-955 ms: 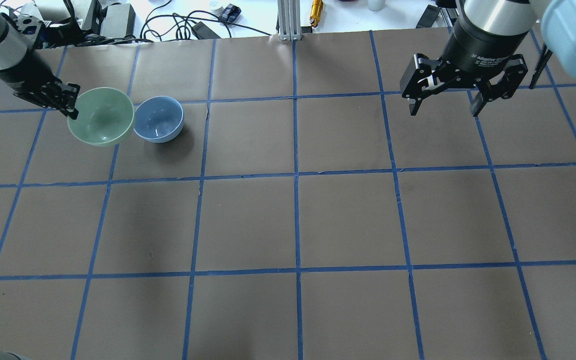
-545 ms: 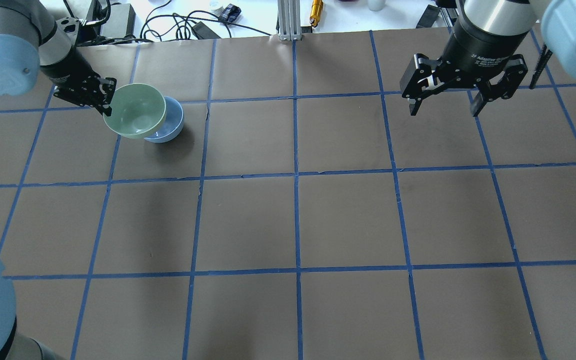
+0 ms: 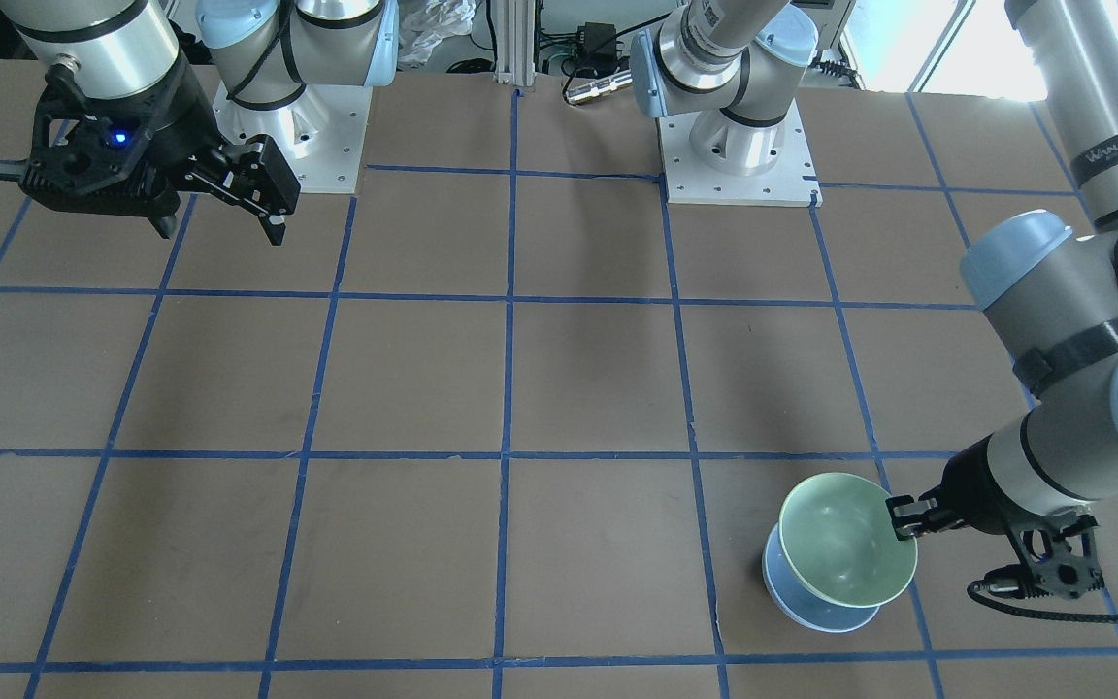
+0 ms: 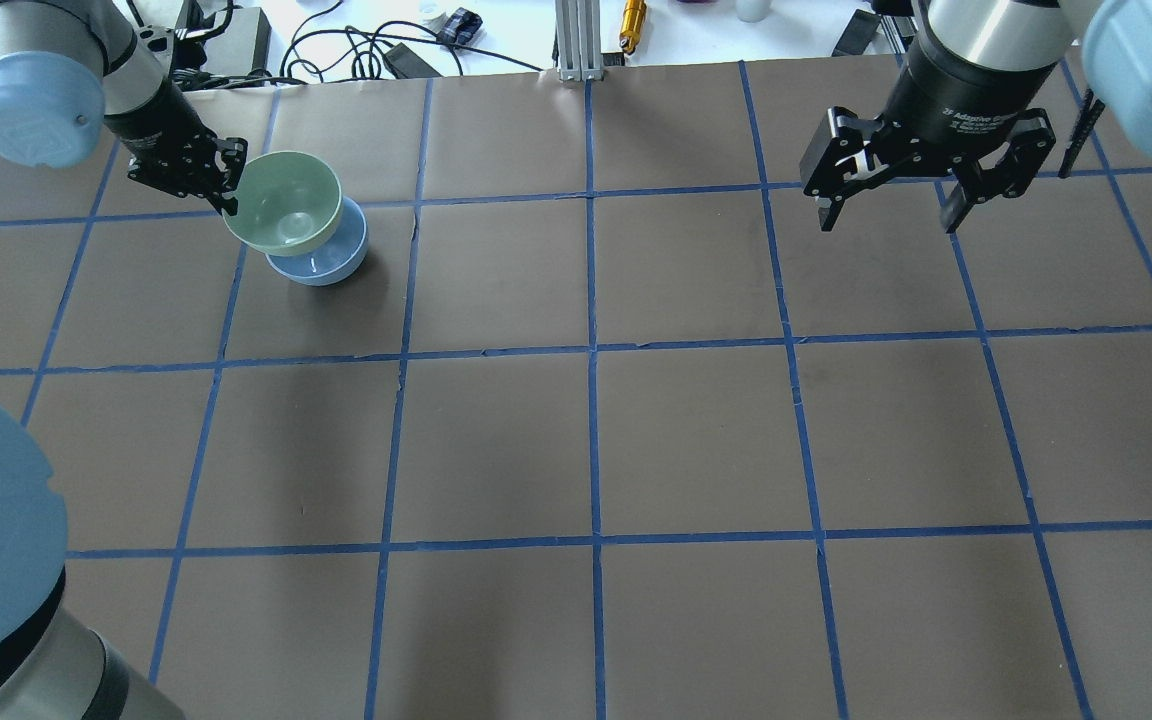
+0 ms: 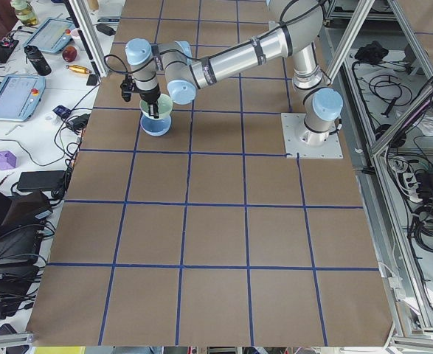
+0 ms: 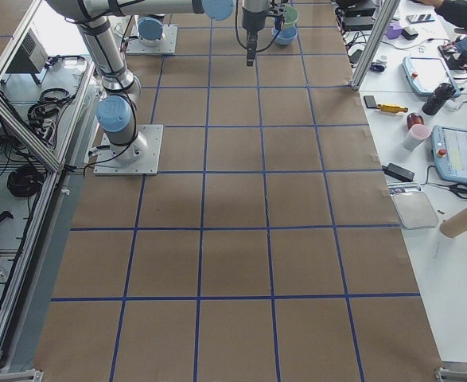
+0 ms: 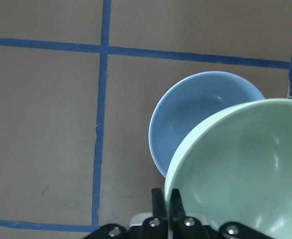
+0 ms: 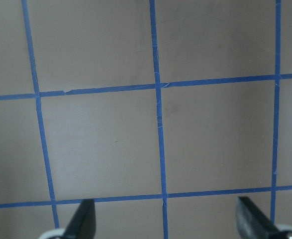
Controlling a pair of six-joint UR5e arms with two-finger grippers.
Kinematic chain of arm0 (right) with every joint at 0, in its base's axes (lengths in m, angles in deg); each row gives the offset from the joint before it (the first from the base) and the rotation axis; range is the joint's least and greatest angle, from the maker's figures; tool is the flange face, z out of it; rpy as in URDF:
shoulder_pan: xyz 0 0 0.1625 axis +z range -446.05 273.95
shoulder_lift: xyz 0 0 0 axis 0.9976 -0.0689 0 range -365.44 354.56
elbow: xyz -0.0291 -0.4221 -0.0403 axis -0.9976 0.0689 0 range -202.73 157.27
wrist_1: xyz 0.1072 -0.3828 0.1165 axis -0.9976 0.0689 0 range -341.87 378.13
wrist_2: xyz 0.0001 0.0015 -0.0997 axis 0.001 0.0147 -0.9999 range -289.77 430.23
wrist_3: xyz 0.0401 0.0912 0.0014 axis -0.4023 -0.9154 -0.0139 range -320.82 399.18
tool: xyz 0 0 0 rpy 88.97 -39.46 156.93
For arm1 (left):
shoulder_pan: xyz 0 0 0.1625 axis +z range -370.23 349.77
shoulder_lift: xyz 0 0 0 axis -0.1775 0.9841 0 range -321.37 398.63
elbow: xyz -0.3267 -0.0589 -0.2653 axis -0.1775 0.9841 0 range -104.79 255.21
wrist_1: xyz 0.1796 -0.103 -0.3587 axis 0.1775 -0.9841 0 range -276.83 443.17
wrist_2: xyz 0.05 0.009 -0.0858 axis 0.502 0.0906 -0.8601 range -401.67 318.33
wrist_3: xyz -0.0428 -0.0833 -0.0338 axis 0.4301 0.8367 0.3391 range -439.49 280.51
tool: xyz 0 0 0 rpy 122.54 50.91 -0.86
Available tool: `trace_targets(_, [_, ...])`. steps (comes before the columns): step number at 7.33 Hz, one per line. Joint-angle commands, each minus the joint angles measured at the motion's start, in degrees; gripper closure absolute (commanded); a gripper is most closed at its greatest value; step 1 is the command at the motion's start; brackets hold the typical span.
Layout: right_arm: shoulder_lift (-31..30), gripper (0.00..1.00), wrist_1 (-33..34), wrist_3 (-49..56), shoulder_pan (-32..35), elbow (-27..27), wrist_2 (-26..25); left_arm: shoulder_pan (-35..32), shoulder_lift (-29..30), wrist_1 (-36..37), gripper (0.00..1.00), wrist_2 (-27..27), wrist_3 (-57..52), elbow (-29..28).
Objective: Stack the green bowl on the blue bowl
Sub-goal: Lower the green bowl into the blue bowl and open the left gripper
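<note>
The green bowl (image 4: 286,202) hangs tilted in the air, held by its rim in my shut left gripper (image 4: 227,192). It overlaps most of the blue bowl (image 4: 326,262), which sits on the table just beneath and beyond it. In the front-facing view the green bowl (image 3: 845,551) covers the blue bowl (image 3: 806,600), and my left gripper (image 3: 901,518) pinches its right rim. The left wrist view shows the green bowl (image 7: 245,169) low right and the blue bowl (image 7: 195,114) behind it. My right gripper (image 4: 886,205) is open and empty, high over the far right of the table.
The brown table (image 4: 586,440) is marked by blue tape into squares. Cables, a power brick and small tools (image 4: 376,40) lie beyond the far edge. The arm bases (image 3: 739,155) stand at the robot's side of the table.
My left gripper has carried the green bowl to the right, from beside the blue bowl to over it. The right arm has not moved.
</note>
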State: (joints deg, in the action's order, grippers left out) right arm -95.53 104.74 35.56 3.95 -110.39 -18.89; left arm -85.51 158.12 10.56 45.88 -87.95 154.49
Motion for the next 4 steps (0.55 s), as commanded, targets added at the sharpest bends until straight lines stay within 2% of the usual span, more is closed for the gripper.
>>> trace_targets(1, [0.0, 0.00, 0.0, 0.0, 0.0, 0.0, 0.0, 0.0, 2.6, 1.1, 1.00, 0.2, -0.7, -0.3])
trace_targets(2, [0.0, 0.00, 0.0, 0.0, 0.0, 0.0, 0.0, 0.0, 2.8, 1.2, 0.97, 0.3, -0.6, 0.2])
trace_targets(3, [0.0, 0.00, 0.0, 0.0, 0.0, 0.0, 0.0, 0.0, 2.8, 1.3, 0.81, 0.3, -0.6, 0.3])
trace_targets(4, [0.0, 0.00, 0.0, 0.0, 0.0, 0.0, 0.0, 0.0, 3.1, 3.9, 0.47, 0.2, -0.6, 0.6])
